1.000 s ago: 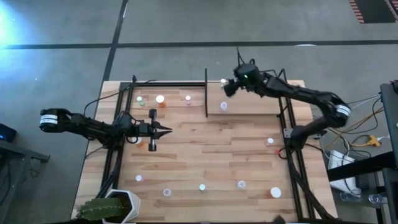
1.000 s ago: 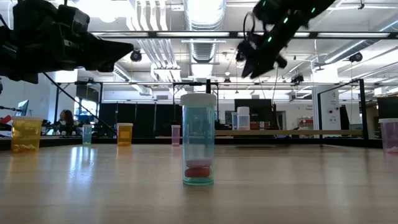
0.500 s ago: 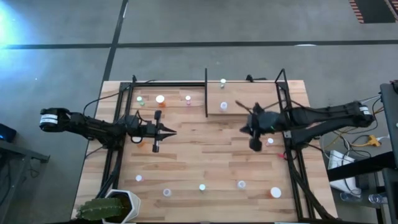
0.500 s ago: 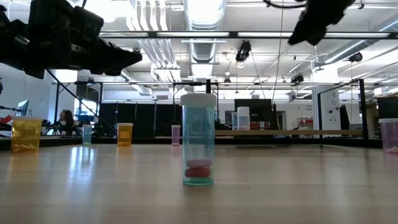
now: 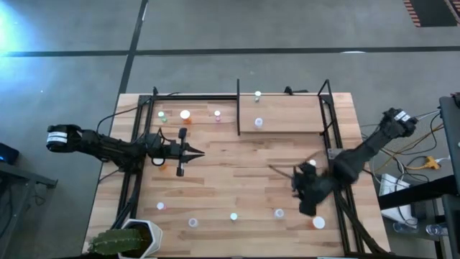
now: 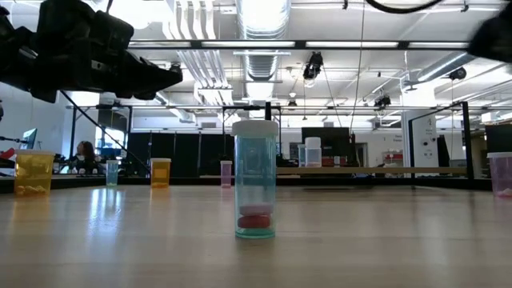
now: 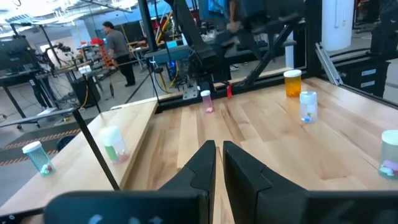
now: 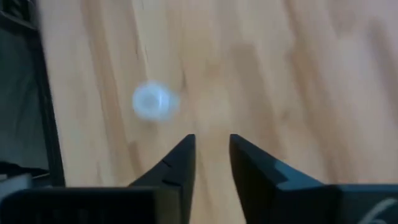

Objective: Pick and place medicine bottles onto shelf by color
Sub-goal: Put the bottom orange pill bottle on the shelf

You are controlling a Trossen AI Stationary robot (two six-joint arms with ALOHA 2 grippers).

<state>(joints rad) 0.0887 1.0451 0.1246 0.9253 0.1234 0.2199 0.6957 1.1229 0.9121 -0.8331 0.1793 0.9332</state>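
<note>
Small white-capped medicine bottles stand upright on the wooden table. Two are on the shelf at the far edge, to the right of its black divider. Others stand along the near edge, among them a teal one and an orange one. My left gripper is shut and level over the table's left middle, holding nothing. My right gripper is open and tipped down over the near right, blurred. A white bottle cap lies beyond its fingers, off to one side.
A potted green plant sits at the near left corner. Black frame rods run along the table's left and right sides. Bare wood lies in the table's middle. A person stands in the room behind.
My right gripper has swung fast from over the shelf toward the table's near right, coming lower and tipping its fingers downward. The bottles on the shelf stay where they were.
</note>
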